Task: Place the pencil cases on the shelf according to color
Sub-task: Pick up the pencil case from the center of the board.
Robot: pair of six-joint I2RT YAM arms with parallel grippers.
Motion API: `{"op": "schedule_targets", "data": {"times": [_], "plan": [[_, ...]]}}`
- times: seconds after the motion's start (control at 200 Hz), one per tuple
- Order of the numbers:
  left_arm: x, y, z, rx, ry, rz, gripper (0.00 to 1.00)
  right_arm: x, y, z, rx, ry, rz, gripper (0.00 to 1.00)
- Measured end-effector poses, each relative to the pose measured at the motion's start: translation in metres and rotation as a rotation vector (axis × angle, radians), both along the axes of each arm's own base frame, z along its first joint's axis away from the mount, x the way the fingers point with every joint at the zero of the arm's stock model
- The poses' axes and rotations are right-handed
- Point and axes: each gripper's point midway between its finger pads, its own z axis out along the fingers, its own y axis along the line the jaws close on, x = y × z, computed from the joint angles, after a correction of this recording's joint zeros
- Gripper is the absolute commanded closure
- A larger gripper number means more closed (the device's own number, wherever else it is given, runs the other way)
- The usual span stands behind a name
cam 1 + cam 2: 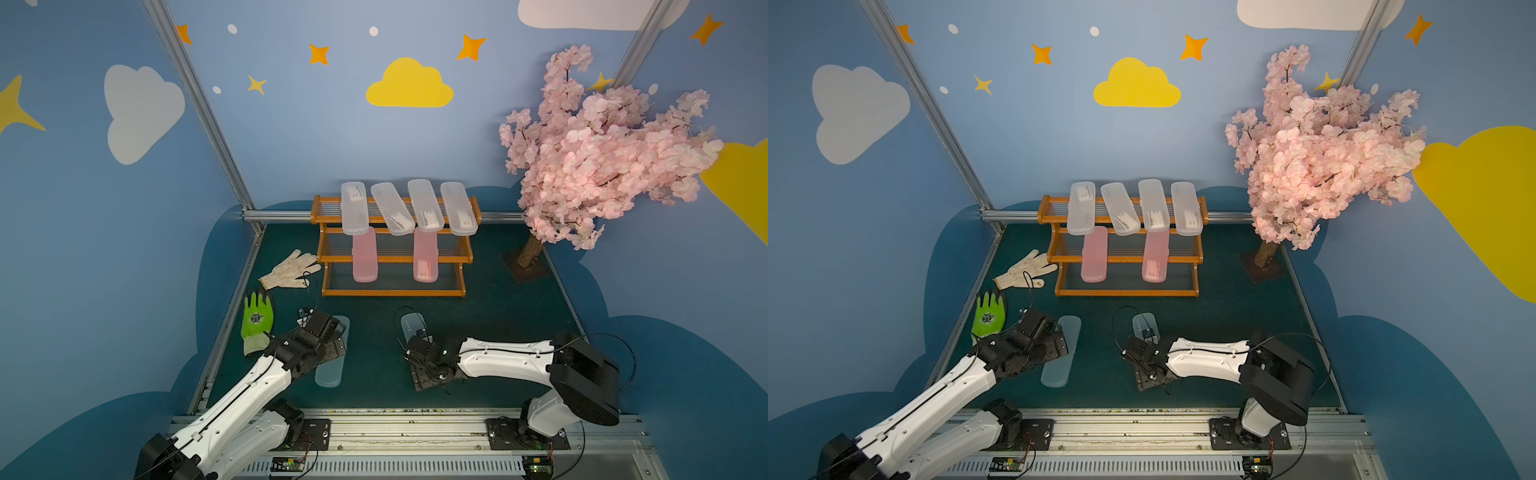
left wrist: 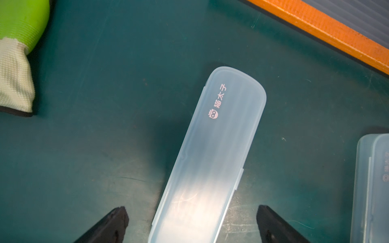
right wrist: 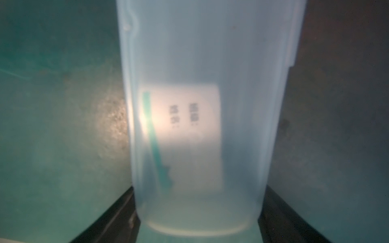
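In front of the shelf [image 1: 392,293], my left tool [image 2: 191,210] stands open astride one blue case [image 2: 221,136]; my right tool [image 3: 199,210] flanks the second blue case [image 3: 200,63], and I cannot tell whether it grips.

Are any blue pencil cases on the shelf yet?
No, the left blue case and right blue case lie on the mat before the shelf.

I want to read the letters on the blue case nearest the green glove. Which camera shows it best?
The left wrist view: the blue case fills the middle, sharp, letters readable. Both top views show it small, its middle hidden under the left arm. The right wrist view misses it.
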Motion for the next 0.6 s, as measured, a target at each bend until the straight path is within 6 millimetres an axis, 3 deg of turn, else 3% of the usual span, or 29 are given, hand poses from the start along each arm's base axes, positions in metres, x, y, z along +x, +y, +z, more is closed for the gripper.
{"op": "schedule_targets", "data": {"times": [0.085,0.18,0.295,0.436,0.596], "plan": [[0.0,0.0,0.0,0.001,0.0,-0.002,0.0,0.003,-0.004,0.001,-0.001,-0.027,-0.019,0.32],[0.0,-0.002,0.001,0.003,-0.002,-0.01,0.0,0.004,-0.022,0.008,-0.011,-0.075,-0.052,0.35],[0.003,-0.007,0.01,0.002,-0.029,-0.029,0.0,0.007,-0.042,0.034,0.043,-0.156,-0.095,0.36],[0.009,-0.012,0.02,-0.014,-0.068,-0.04,0.0,0.02,-0.051,0.067,0.153,-0.282,-0.142,0.33],[0.012,-0.015,0.022,-0.023,-0.083,-0.043,0.0,0.037,-0.06,0.079,0.193,-0.329,-0.163,0.33]]}}
